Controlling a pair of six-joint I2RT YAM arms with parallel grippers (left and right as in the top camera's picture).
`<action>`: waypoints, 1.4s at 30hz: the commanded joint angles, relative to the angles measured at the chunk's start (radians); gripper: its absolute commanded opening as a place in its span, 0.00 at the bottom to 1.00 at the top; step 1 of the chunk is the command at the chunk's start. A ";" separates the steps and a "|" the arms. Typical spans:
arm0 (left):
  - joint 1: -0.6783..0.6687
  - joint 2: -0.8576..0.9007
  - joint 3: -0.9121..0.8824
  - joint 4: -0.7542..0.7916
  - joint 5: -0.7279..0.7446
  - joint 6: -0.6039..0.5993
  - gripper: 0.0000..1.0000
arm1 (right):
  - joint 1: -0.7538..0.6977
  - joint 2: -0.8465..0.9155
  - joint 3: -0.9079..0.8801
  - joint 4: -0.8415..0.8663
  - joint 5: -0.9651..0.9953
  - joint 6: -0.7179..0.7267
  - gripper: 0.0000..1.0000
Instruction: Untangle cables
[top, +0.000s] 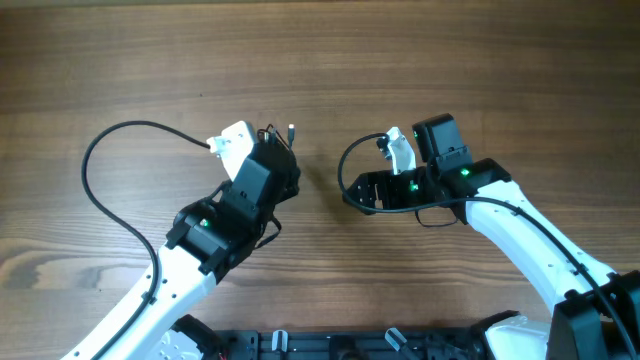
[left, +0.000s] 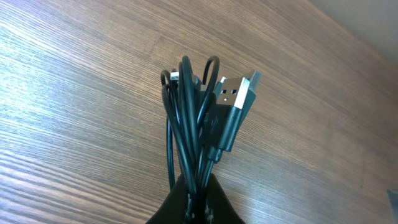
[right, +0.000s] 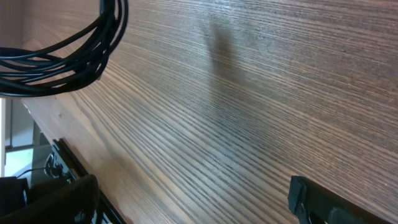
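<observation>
Your left gripper (left: 193, 208) pinches a bunch of cables (left: 189, 130) above the table (left: 74, 93). Its wrist view shows a USB plug (left: 239, 93) that is only a speck overhead. Your right gripper (right: 193, 193) stands spread and empty, with a black coil (right: 59, 56) up and to its left; whether they touch, you cannot tell.

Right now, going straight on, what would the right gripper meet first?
Probably the table; only wood shows between its open fingers. The cables are off to the upper left, outside that line.
</observation>
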 joint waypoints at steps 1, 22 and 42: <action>0.003 -0.017 0.019 0.057 0.087 0.085 0.06 | 0.004 -0.013 -0.002 0.000 -0.101 -0.111 1.00; 0.004 0.012 0.017 0.003 0.035 0.102 0.18 | 0.004 -0.013 -0.002 -0.005 0.041 0.003 1.00; 0.123 -0.015 0.076 0.048 0.142 0.050 0.18 | 0.232 -0.013 -0.002 0.103 0.198 -0.047 1.00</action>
